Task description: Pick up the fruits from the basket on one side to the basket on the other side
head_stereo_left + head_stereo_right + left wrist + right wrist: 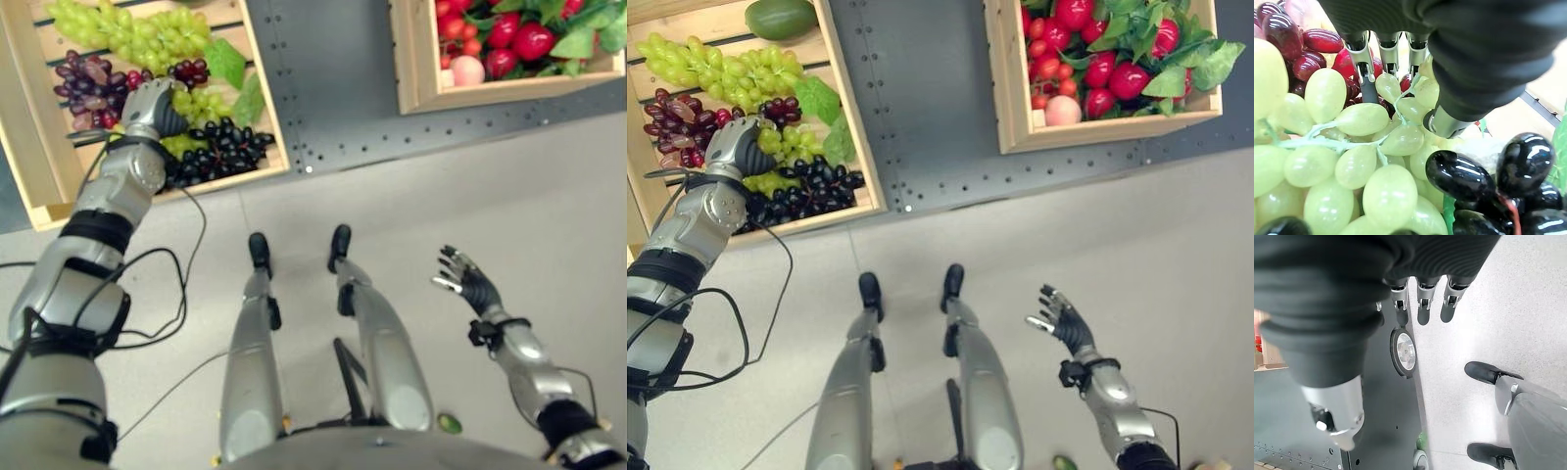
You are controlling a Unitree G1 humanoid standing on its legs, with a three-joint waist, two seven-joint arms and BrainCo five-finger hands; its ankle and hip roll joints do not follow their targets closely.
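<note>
My left hand (pixel 149 106) is down in the wooden crate (pixel 39 157) at the left, on a bunch of green grapes (pixel 1356 117). Its fingers (pixel 1367 83) and thumb (pixel 1442 122) curl round the top of that bunch, with the stalk running between them. Dark red grapes (pixel 83 78) lie just beyond the hand and black grapes (pixel 220 147) just in front of it. A second wooden crate (pixel 416 59) at the upper right holds red fruits (pixel 529 39), a peach (pixel 467 70) and green leaves. My right hand (pixel 470 279) hangs open low at the right, above the floor, holding nothing.
A dark perforated metal plate (pixel 333 88) spans the gap between the two crates. More green grapes (pixel 127 29) and a large green fruit (pixel 779 18) lie at the back of the left crate. A small green object (pixel 449 423) sits on the grey floor.
</note>
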